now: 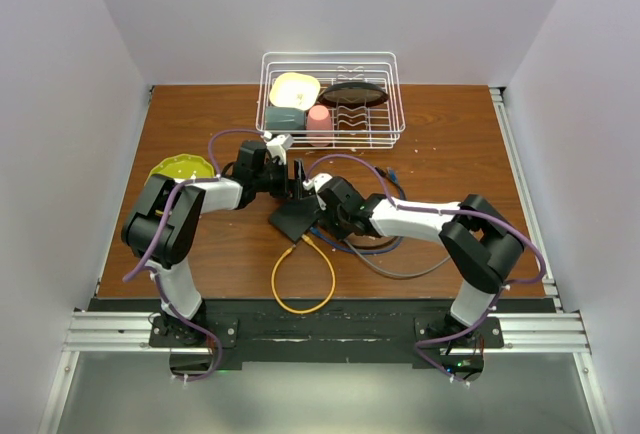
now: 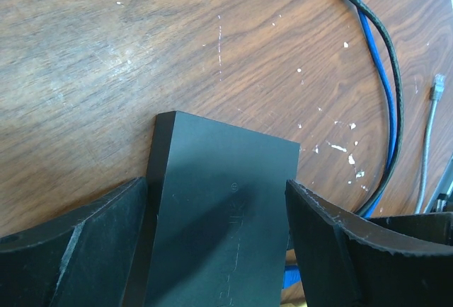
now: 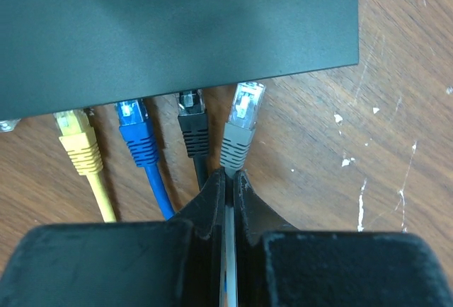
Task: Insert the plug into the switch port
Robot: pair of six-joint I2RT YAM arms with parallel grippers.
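Where your right gripper (image 3: 228,176) closes tight on the tail of the grey plug (image 3: 241,126), the plug's clear tip meets the edge of the dark grey box (image 3: 177,24), beside a black plug (image 3: 191,119), a blue plug (image 3: 136,130) and a yellow plug (image 3: 79,141); the switch port there is hidden from view. Your left gripper (image 2: 216,187), spread wide, clamps the box's two sides.

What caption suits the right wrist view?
Right end effector pinching grey plug at edge of flat dark grey box, beside three coloured plugs.

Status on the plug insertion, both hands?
Left hand clamped across switch box. Right hand shut on grey plug boot. Tip at port edge, not fully in. Yellow plug, blue plug, black plug seated alongside; nothing blocking.
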